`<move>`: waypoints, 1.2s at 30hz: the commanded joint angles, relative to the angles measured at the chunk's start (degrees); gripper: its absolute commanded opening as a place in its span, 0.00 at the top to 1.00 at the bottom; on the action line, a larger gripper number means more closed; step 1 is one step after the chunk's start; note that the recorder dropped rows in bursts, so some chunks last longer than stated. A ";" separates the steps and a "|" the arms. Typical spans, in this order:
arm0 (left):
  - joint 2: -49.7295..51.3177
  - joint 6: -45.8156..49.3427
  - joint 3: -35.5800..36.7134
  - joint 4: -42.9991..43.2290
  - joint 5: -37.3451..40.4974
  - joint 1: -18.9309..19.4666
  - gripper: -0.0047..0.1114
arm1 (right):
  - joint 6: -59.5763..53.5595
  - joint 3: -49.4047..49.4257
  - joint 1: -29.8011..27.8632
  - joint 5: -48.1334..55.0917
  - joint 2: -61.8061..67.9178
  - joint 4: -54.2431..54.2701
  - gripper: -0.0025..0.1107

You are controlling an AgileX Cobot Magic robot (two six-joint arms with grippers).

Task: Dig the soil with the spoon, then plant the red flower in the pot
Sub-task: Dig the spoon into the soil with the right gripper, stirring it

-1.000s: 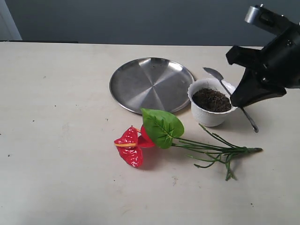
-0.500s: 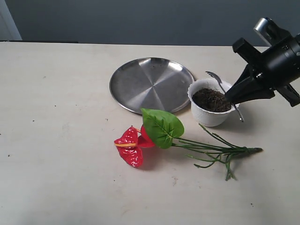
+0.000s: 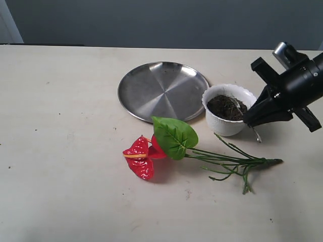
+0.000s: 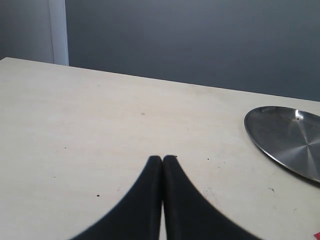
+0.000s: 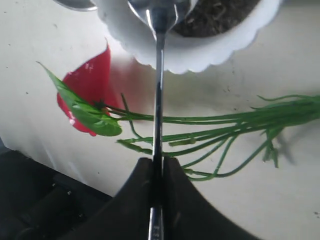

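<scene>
The white scalloped pot [image 3: 225, 121] stands right of centre and holds dark soil [image 3: 225, 107]. My right gripper [image 3: 248, 121] is shut on the handle of the silver spoon [image 5: 158, 95], just right of the pot. The spoon's bowl [image 5: 159, 11] reaches over the pot's rim [image 5: 200, 52] onto the soil [image 5: 215, 15]. The red flower [image 3: 141, 156] lies flat in front of the pot, green leaf [image 3: 174, 136] beside the blooms, stems [image 3: 237, 164] trailing right. My left gripper [image 4: 162, 160] is shut and empty above bare table.
A round steel plate [image 3: 162, 91] lies behind and left of the pot, its edge also showing in the left wrist view as the plate [image 4: 285, 140]. The flower's stems [image 5: 240, 120] lie right under the spoon handle. The pale table [image 3: 60, 151] stretches left.
My right gripper has come down and tilted, bringing the spoon's bowl from behind the pot over the rim and into the soil. The flower, plate and pot have not moved.
</scene>
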 commanded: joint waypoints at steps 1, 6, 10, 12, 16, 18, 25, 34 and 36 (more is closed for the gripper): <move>-0.28 -0.06 0.14 0.09 -0.86 -0.37 0.96 | -1.50 1.03 -0.36 -0.18 0.93 0.62 0.98; -0.28 -0.06 0.14 0.09 -0.86 -0.37 0.96 | -2.09 1.03 -0.36 -0.18 2.87 2.64 0.98; -0.28 -0.06 0.14 0.09 -0.86 -0.37 0.96 | -2.46 1.03 -0.36 -0.18 4.35 2.88 0.98; -0.28 -0.06 0.14 0.09 -0.86 -0.37 0.96 | -2.46 1.03 -0.36 -0.18 4.33 3.25 0.98; -0.28 -0.06 0.14 0.09 -0.86 -0.37 0.96 | -4.15 1.03 -0.36 -0.18 4.33 7.02 0.98; -0.28 -0.06 0.14 0.09 -0.86 -0.37 0.96 | -4.27 0.58 -0.36 -0.18 3.98 8.19 0.98; -0.28 -0.06 0.14 0.09 -0.86 -0.37 0.96 | -3.54 -2.15 -0.36 -0.18 2.15 6.37 0.98; -0.28 -0.06 0.14 0.09 -0.86 -0.37 0.96 | 0.07 -2.40 -0.36 -0.18 3.41 0.10 0.98; -0.28 -0.06 0.14 0.09 -0.86 -0.37 0.96 | 0.07 -2.40 -0.26 -0.18 3.84 0.35 0.98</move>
